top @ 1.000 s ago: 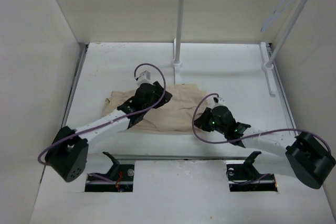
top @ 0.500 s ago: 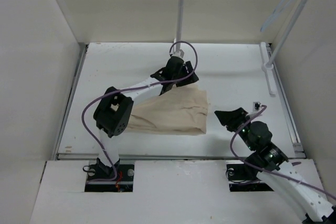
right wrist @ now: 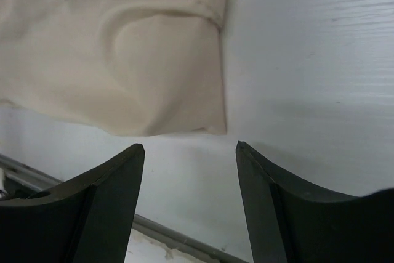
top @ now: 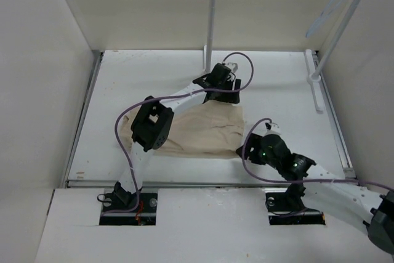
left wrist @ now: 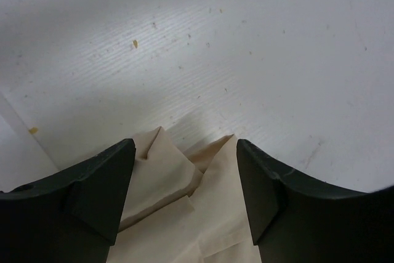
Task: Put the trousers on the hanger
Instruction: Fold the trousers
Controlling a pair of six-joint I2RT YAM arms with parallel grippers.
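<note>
On the table [top: 277, 84] the trousers [top: 203, 130] lie folded, with the hanger [top: 326, 13] hanging well apart at far right. Our left gripper [left wrist: 184, 152] and right gripper [right wrist: 189, 152] both gape at the cloth's right-hand corners. We should drop each squarely over its corner and pinch every layer.

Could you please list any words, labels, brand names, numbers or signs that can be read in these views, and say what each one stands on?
None: no text can be read in any view.
The trousers, the hanger and the table bear no print; the small specks on the table are stains, not characters.
</note>
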